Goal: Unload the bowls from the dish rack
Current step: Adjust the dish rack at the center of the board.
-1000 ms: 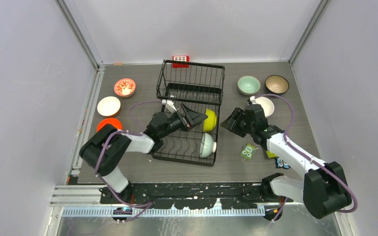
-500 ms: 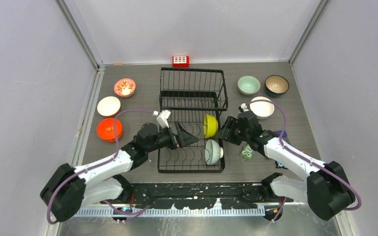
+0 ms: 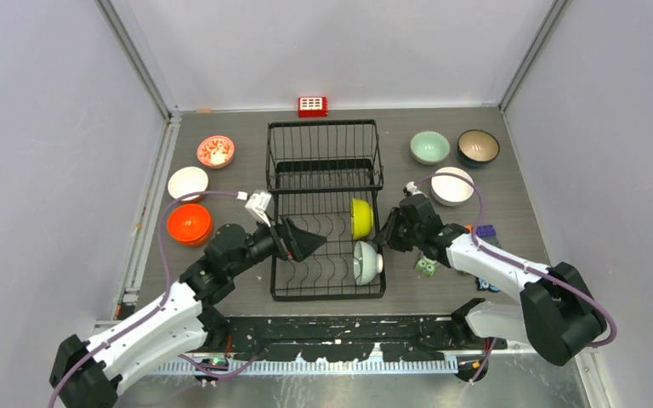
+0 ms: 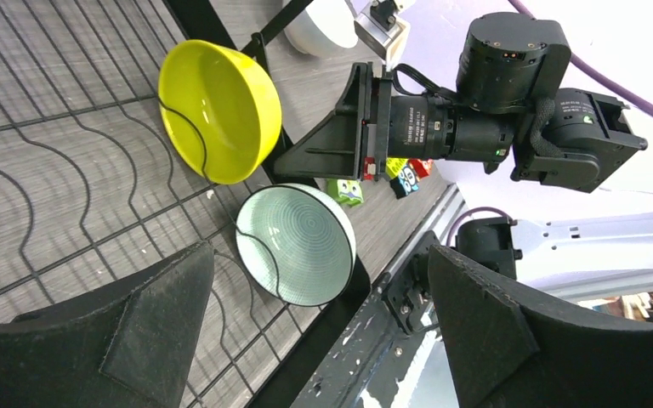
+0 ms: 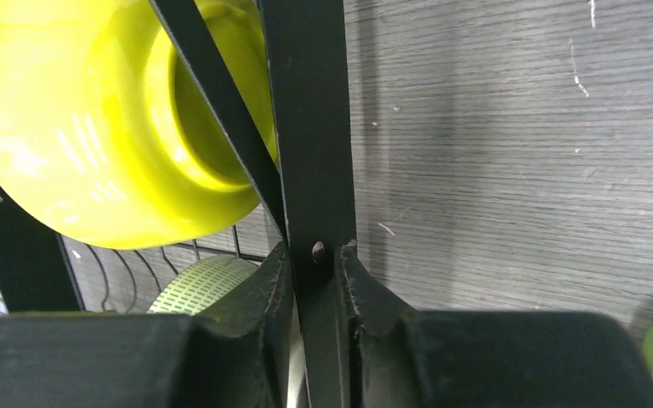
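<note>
Two stand on edge in dish rack (image 3: 324,123): lime-yellow bowl (image 3: 360,218), pale mint bowl (image 3: 366,262). Right gripper (image 5: 315,280) pinches rack's side bar, probably bracing. Left gripper (image 3: 316,244) gapes empty; next, close on mint rim.

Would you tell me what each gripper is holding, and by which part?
The right gripper clamps the dish rack by a flat bar of its right-hand frame. The left gripper is open, holding nothing.

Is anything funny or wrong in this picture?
Yes, one thing. The right pincer is pinching the black bar of the dish rack, not a bowl. The yellow bowl and the mint bowl sit in the rack untouched. The left pincer is open.
</note>
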{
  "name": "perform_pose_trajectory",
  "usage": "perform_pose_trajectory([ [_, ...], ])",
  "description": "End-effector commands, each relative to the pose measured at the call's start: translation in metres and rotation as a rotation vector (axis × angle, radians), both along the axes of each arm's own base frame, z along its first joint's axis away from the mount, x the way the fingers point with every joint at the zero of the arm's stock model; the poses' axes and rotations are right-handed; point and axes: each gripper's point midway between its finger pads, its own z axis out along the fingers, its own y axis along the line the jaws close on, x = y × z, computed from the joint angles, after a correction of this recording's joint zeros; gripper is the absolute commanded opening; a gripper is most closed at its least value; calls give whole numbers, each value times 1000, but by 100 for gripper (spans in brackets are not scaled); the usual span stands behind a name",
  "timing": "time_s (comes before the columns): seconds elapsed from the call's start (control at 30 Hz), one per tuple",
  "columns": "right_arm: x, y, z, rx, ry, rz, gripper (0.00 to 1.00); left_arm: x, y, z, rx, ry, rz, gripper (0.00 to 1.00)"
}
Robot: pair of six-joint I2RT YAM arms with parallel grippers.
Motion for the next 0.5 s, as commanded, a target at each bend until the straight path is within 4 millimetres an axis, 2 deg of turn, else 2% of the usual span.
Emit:
perform_pose_trajectory([
  [0.0,25,-19,8,-122,-69,-72,20,1,20,7,55,-60,70,97],
  [0.13,37,-38,11,-234,-74,-107,16,3,59,-5,183,-43,219,98],
  [0.27,56,-54,16,-251,-70,-156,15,6,101,-25,328,-2,378,100],
  [0.37,72,-57,21,-252,-78,-166,17,11,107,-34,368,12,420,100],
  [0.47,88,-57,27,-264,-91,-164,25,22,107,-48,419,50,453,100],
])
